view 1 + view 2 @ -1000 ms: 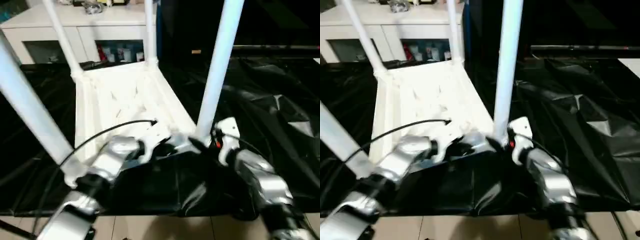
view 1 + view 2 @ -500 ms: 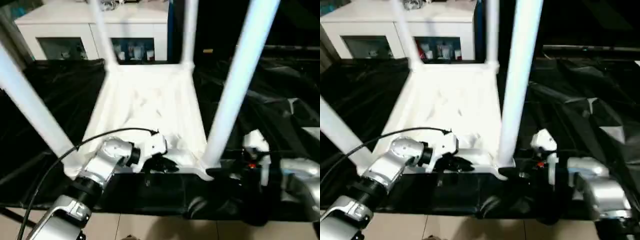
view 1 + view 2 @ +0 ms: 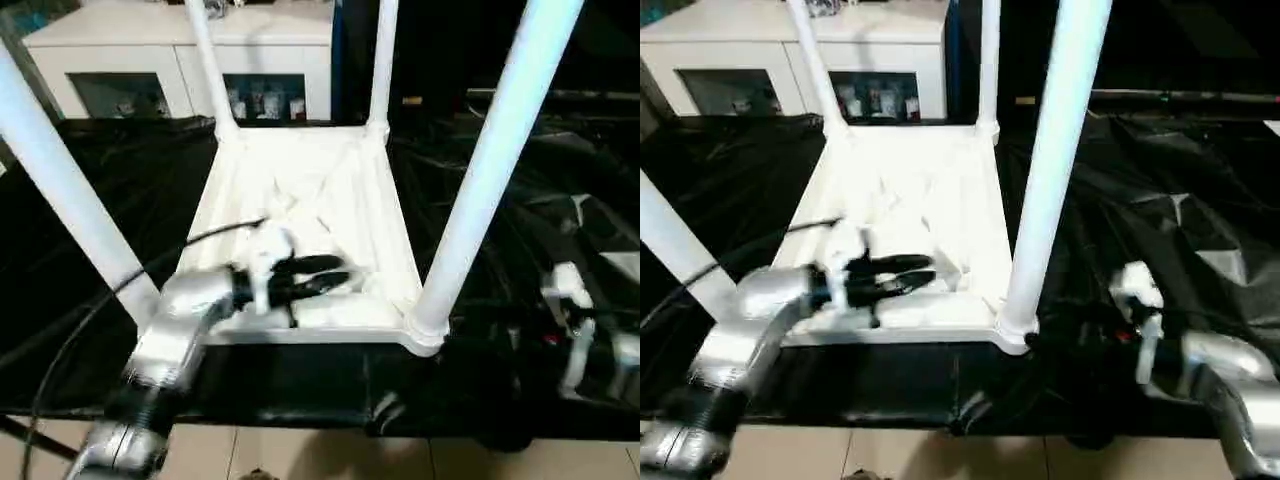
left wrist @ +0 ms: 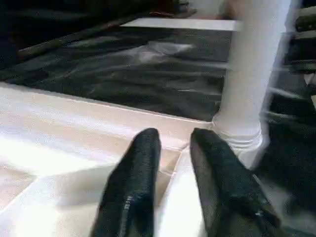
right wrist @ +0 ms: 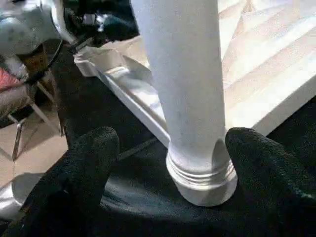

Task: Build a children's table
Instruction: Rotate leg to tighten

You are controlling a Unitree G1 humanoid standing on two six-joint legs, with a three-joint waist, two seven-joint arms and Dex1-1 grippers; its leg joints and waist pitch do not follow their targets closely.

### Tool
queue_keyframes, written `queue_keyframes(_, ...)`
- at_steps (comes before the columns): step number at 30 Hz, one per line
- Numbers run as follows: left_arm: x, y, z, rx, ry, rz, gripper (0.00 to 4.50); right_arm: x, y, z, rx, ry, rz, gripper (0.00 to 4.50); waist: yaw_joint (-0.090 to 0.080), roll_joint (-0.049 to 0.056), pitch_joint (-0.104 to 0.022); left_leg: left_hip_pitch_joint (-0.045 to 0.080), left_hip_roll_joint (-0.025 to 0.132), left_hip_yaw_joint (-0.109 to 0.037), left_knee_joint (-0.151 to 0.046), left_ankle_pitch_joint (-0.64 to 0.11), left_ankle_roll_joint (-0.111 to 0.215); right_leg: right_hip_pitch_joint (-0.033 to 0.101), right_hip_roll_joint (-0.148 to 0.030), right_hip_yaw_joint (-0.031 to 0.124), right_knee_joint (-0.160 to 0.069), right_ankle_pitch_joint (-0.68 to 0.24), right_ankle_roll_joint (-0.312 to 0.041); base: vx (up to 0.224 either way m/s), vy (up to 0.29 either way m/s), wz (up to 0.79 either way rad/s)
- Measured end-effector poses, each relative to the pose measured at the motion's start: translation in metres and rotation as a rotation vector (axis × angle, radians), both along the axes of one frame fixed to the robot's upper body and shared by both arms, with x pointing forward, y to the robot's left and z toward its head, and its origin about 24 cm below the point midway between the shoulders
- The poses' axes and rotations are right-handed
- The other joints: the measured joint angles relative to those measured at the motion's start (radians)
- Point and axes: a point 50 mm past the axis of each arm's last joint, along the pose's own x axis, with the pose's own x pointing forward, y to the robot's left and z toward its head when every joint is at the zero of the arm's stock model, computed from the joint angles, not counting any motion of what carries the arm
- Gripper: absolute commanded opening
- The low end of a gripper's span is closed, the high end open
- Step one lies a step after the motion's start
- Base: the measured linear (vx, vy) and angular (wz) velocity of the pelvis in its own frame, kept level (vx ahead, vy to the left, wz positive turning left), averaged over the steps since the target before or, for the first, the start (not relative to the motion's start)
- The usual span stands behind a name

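Note:
The children's table lies upside down on the black-draped work table, its ribbed white tabletop (image 3: 300,180) facing up. Its legs stand upright in the corners: near right (image 3: 490,170), near left (image 3: 60,190), and two far ones (image 3: 383,60). My left gripper (image 3: 335,275) hovers over the tabletop's near end, pointing towards the near right leg (image 4: 252,74). Its black fingers (image 4: 140,163) are slightly apart with nothing between them. My right gripper (image 5: 173,136) is open, short of that leg's base (image 5: 197,173), one finger showing on either side of it. Its white wrist housing (image 3: 1135,295) sits right of the leg.
Crumpled black cloth (image 3: 560,200) covers the work table around the tabletop. A white glass-door cabinet (image 3: 150,50) stands behind. The work table's front edge runs just below the tabletop, with tiled floor (image 3: 300,460) beyond. A black cable (image 3: 80,320) loops from my left arm.
My left gripper has moved from the tabletop's front rim to above the underside, and its fingers have parted. My right gripper has drawn back to the right, away from the near right leg.

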Motion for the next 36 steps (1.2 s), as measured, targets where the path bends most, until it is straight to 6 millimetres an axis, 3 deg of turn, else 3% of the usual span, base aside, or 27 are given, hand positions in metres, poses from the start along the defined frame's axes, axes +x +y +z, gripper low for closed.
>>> queue_keyframes(4,-0.001,0.024,0.000,-0.032,-0.018,0.392,1.86,0.000,-0.010,0.005,-0.002,-0.049,-0.160,3.91,-0.006,-0.017,-0.001,0.000,0.000,0.000,0.000,0.000,0.000,0.000,0.000,-0.001,0.000,-0.001,0.001,0.000,0.000,0.00)
queue_keyframes(6,-0.010,0.033,0.001,-0.100,-0.033,0.586,2.04,0.012,-0.013,0.003,-0.001,-0.108,-0.403,3.91,-0.024,-0.027,-0.002,0.001,0.001,-0.001,0.000,0.000,0.000,0.001,0.000,-0.001,-0.001,-0.001,0.002,0.000,0.000,0.00)
queue_keyframes(11,-0.030,0.033,-0.012,-0.191,-0.037,0.814,2.37,0.025,-0.021,-0.016,-0.054,-0.145,-0.800,4.28,-0.042,-0.029,-0.001,-0.002,0.000,-0.001,-0.002,0.000,0.000,0.003,0.000,-0.002,-0.012,0.000,0.003,0.000,0.000,0.00)
queue_keyframes(16,-0.038,0.033,-0.022,-0.155,-0.025,0.863,2.82,0.025,-0.005,-0.027,-0.105,-0.172,-0.811,4.50,-0.050,-0.029,-0.001,-0.003,0.000,-0.001,-0.004,0.000,0.000,0.002,0.001,-0.002,-0.013,0.003,0.007,0.000,0.000,0.00)
queue_keyframes(21,-0.028,0.020,-0.010,-0.125,-0.080,0.835,3.15,0.029,0.021,-0.030,-0.042,-0.186,-0.769,4.50,-0.051,-0.028,-0.002,-0.002,0.000,-0.001,-0.007,0.000,0.000,0.002,0.002,-0.002,-0.013,0.003,0.006,0.000,0.000,0.00)
queue_keyframes(24,-0.027,0.018,-0.006,-0.113,-0.088,0.853,3.42,0.030,0.022,-0.029,-0.043,-0.198,-0.776,4.50,-0.054,-0.024,-0.004,-0.002,0.000,0.000,-0.007,-0.001,0.000,0.002,0.001,-0.001,-0.014,0.004,0.004,0.000,0.000,0.00)
queue_keyframes(26,-0.027,0.019,-0.008,-0.114,-0.081,0.870,3.42,0.031,0.022,-0.029,-0.052,-0.207,-0.788,4.50,-0.056,-0.017,-0.005,-0.003,0.000,-0.001,-0.006,-0.001,0.000,0.002,0.002,-0.001,-0.014,0.004,0.004,0.000,0.000,0.00)
queue_keyframes(28,-0.027,0.020,-0.010,-0.131,-0.081,0.889,3.42,0.032,0.024,-0.028,-0.075,-0.220,-0.804,4.50,-0.066,0.005,-0.005,-0.003,-0.001,-0.001,-0.005,-0.001,0.000,0.004,0.002,-0.002,-0.017,0.006,0.006,0.000,0.000,0.00)
queue_keyframes(29,-0.028,0.021,-0.010,-0.139,-0.085,0.898,3.42,0.032,0.026,-0.029,-0.087,-0.223,-0.807,4.50,-0.072,0.024,-0.006,-0.003,-0.002,-0.001,-0.005,-0.001,0.000,0.004,0.001,-0.001,-0.017,0.007,0.007,0.000,0.000,0.00)
queue_keyframes(32,-0.027,0.022,-0.013,-0.135,-0.082,0.896,3.42,0.032,0.026,-0.031,-0.135,-0.228,-0.840,4.50,-0.085,0.055,-0.009,-0.002,-0.002,-0.002,-0.004,-0.001,0.000,0.005,0.001,-0.001,-0.017,0.008,0.008,0.000,0.000,0.00)
queue_keyframes(36,-0.027,0.019,-0.017,-0.126,-0.067,0.892,3.42,0.030,0.027,-0.035,-0.171,-0.223,-0.853,4.50,-0.107,0.075,-0.012,-0.002,-0.002,-0.004,-0.004,0.000,0.000,0.005,0.001,-0.002,-0.017,0.007,0.009,0.000,0.000,0.00)
